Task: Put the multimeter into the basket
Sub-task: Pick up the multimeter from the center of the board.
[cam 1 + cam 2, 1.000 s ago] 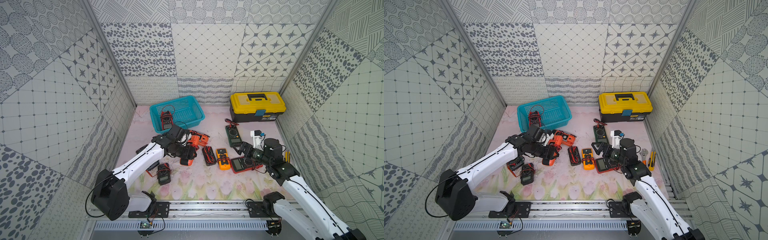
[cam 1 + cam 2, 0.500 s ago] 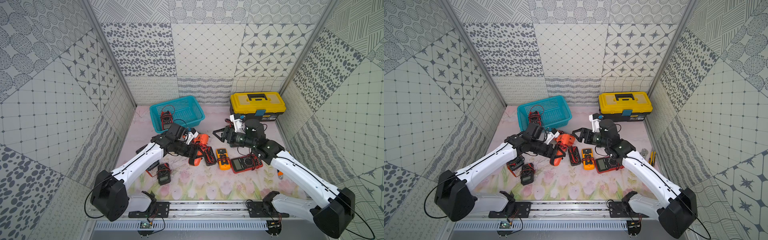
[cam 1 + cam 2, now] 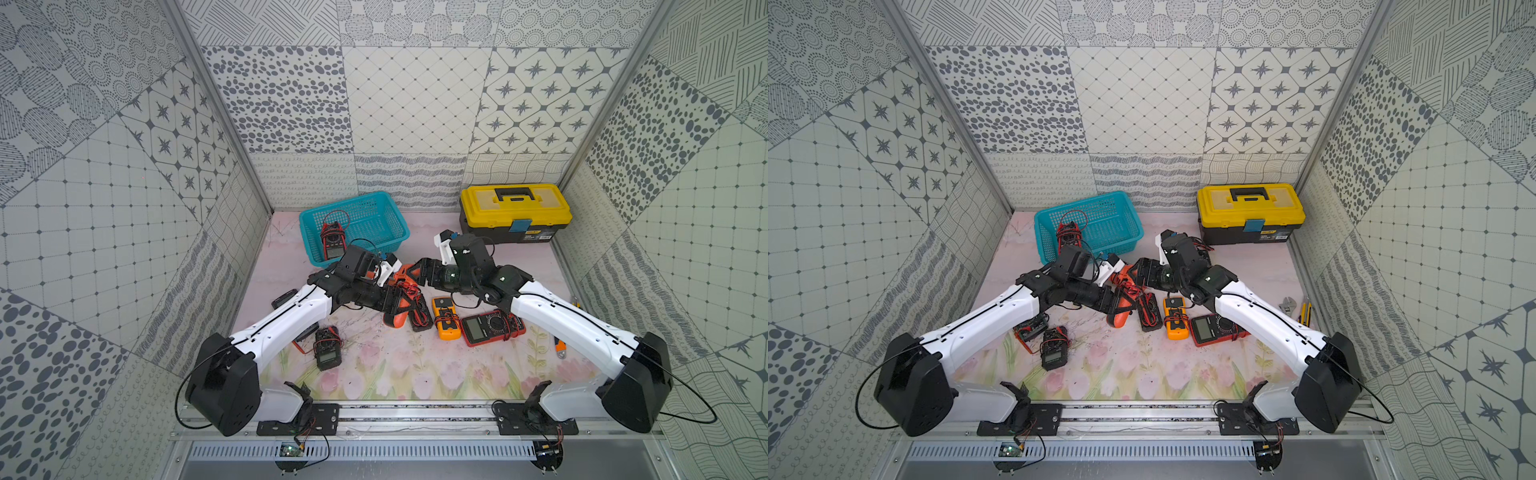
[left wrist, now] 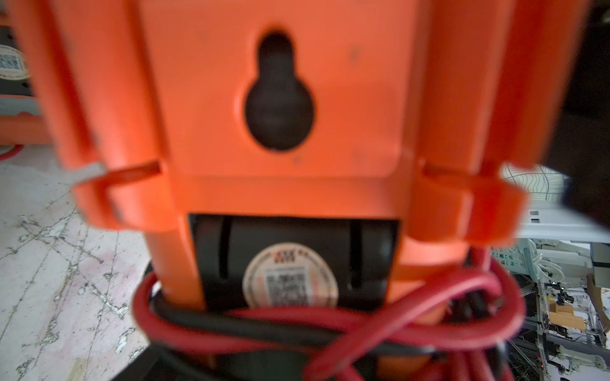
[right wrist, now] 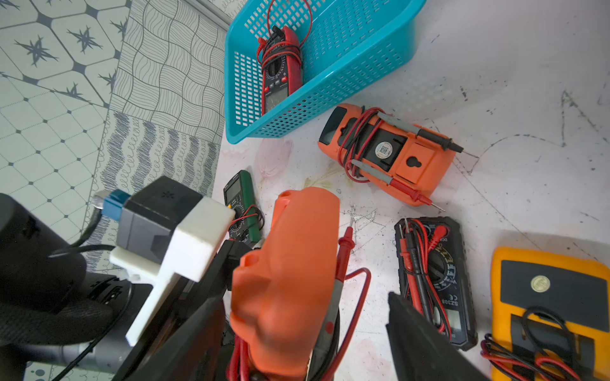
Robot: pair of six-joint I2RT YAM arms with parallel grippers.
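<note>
Gripping: left gripper (image 3: 394, 304) clamped on orange multimeter (image 5: 290, 264).
Right gripper (image 3: 420, 273): jaws apart, either side of that multimeter.
Basket (image 5: 346, 99): beyond both grippers, red multimeter (image 5: 282, 66) inside.

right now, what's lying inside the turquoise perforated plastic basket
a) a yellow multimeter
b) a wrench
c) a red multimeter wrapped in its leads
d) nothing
c: a red multimeter wound in red leads lies inside the turquoise perforated plastic basket.
</note>
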